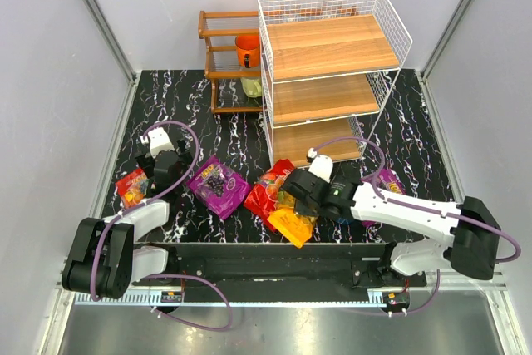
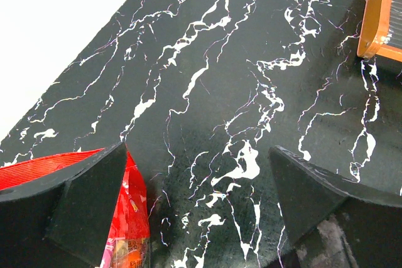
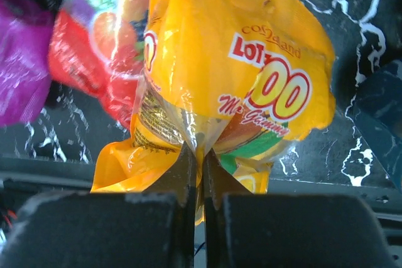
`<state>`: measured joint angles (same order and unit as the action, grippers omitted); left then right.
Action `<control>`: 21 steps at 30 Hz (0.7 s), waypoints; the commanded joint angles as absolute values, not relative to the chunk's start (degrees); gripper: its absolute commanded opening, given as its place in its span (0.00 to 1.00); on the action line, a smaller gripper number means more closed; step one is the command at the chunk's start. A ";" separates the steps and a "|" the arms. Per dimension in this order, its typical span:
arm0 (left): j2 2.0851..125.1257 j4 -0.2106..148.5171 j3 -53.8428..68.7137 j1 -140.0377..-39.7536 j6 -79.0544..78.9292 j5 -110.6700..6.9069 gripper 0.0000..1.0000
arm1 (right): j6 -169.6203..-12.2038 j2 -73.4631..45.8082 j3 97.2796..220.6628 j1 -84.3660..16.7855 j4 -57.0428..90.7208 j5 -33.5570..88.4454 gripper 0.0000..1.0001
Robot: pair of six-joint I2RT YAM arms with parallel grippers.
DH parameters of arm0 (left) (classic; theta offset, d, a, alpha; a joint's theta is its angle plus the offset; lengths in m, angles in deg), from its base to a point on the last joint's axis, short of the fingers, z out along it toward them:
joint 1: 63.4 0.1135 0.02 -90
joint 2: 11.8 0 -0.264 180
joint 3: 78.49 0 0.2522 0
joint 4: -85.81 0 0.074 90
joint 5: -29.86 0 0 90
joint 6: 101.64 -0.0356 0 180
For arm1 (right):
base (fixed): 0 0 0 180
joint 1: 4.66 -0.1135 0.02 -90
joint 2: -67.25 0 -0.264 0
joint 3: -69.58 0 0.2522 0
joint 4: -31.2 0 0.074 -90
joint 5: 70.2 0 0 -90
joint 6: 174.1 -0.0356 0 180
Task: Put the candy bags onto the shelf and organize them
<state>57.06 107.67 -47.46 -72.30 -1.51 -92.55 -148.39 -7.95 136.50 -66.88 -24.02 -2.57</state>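
My right gripper (image 1: 293, 205) is shut on the orange-yellow candy bag (image 1: 293, 224), pinching a fold of it (image 3: 202, 145) just above the table's near edge. A red bag (image 1: 264, 193) lies under and beside it, also in the right wrist view (image 3: 85, 51). A purple bag (image 1: 218, 185) lies at centre left, and another purple bag (image 1: 387, 180) shows behind the right arm. A second red bag (image 1: 133, 186) lies at the left, next to my open, empty left gripper (image 1: 158, 174); it shows by the left finger (image 2: 129, 218). The white wire shelf (image 1: 328, 81) stands at the back, its boards bare.
A smaller brown wooden rack (image 1: 223, 60) stands left of the shelf, holding an orange cup (image 1: 247, 49) and a green item (image 1: 252, 86). Grey walls close in both sides. The brown rack's foot shows in the left wrist view (image 2: 380, 14).
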 commanded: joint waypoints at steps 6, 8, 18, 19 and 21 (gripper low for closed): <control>57.28 109.32 -45.31 -72.45 -1.27 -93.37 0.99 | -121.13 1.59 159.08 -69.00 -22.46 -3.39 0.00; 57.37 109.05 -45.22 -72.45 -1.27 -93.37 0.99 | -118.48 2.65 165.05 -69.00 -24.65 -4.62 0.00; 57.81 107.29 -44.25 -72.36 -1.36 -93.10 0.99 | -98.89 1.52 189.66 -69.00 -24.40 -8.49 0.00; 57.72 107.47 -44.26 -72.45 -1.27 -93.10 0.99 | -97.73 0.55 194.47 -69.00 -24.92 -9.28 0.00; 57.72 107.38 -44.34 -72.45 -1.27 -93.10 0.99 | -93.78 -3.40 199.85 -69.09 -26.86 -13.67 0.00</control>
<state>57.69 106.64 -46.32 -72.30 -1.51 -92.50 -104.44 1.43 188.94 -68.76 -29.53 -6.02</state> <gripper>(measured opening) 0.987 0.010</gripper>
